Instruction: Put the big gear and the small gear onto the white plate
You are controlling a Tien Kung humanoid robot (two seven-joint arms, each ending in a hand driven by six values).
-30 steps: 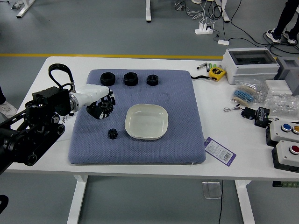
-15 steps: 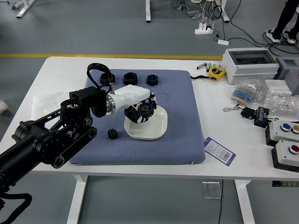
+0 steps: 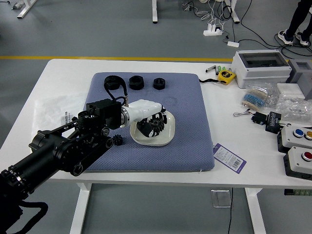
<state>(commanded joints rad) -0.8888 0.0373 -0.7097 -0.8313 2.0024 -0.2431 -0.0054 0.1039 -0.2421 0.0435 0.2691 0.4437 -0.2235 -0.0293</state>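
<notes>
The left hand (image 3: 145,112), fingers gripping the big gear (image 3: 157,125) over the mid-frame white plate (image 3: 169,135), should lower gently before releasing.

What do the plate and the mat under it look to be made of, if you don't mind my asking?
The plate looks like smooth, glossy off-white plastic or ceramic. The blue mat seems to be fabric or foam, matte with a fine overall texture.

This is a lab: a robot arm (image 3: 73,150) over the bench (image 3: 226,129), button boxes (image 3: 298,165) at its right edge, cables (image 3: 265,45) across the floor (image 3: 122,39).
</notes>
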